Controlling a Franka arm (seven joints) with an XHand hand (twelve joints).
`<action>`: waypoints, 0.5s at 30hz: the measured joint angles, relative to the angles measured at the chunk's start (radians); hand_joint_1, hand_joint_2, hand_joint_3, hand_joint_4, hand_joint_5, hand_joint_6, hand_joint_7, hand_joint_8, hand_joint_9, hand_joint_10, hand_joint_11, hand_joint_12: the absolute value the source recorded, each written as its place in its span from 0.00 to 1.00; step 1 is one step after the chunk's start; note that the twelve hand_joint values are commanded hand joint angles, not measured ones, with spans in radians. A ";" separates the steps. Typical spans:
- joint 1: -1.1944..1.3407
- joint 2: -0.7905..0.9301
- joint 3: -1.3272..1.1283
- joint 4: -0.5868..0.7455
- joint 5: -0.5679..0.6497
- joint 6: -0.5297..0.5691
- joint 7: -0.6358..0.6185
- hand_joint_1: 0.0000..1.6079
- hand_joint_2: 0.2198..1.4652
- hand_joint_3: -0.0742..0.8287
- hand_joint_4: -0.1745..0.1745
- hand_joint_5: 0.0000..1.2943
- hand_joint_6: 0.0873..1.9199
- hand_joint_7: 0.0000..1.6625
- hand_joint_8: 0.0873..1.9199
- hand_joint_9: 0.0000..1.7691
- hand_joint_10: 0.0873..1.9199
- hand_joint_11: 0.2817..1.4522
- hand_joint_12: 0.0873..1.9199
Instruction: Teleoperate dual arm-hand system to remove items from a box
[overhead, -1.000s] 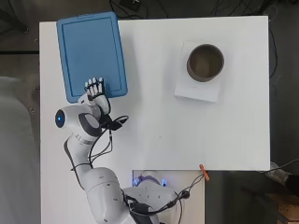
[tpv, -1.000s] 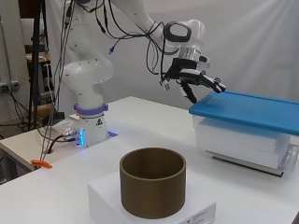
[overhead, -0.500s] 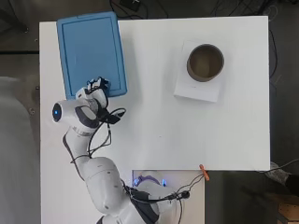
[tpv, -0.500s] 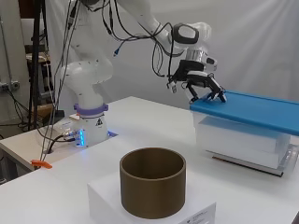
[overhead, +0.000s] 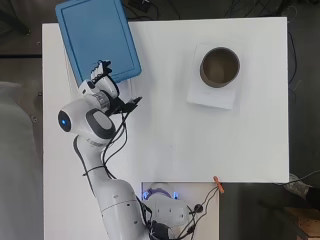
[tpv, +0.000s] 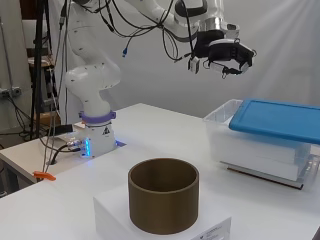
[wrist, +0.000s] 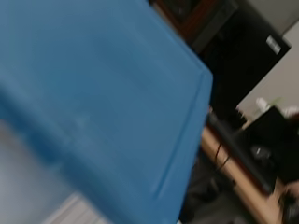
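Observation:
A clear plastic box (tpv: 222, 127) stands at the table's far left, with a blue lid (overhead: 95, 37) (tpv: 277, 120) lying askew on it. The box's end nearest the arm is uncovered. My hand (overhead: 100, 75) (tpv: 227, 52) hovers well above that end, touching neither lid nor box. Its fingers are curled in towards the thumb, and they hold nothing. The blue lid (wrist: 93, 93) fills most of the wrist view, with the room behind it. What lies inside the box is hidden.
A brown open cylinder (overhead: 220, 67) (tpv: 163, 195) stands on a low white block (overhead: 210, 97) (tpv: 112, 215) at the table's right side. The arm's base (tpv: 97, 137) with its cables sits at the near edge.
The lid has slid away from the arm's base, baring the box's near end. My hand has come off the lid's edge and risen above it.

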 joint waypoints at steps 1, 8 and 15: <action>0.000 -0.003 -0.027 0.005 -0.049 0.074 -0.007 0.67 0.89 0.08 0.55 0.42 0.85 0.41 0.81 0.40 0.80 0.26 0.45; 0.005 0.057 -0.121 0.164 -0.092 0.269 -0.212 0.15 0.66 0.08 0.41 0.47 0.00 0.52 0.45 0.52 0.59 0.32 0.40; 0.006 0.139 -0.177 0.366 0.695 -0.484 -0.271 0.14 0.67 0.08 0.50 0.57 0.00 0.48 0.82 0.53 0.84 0.25 0.69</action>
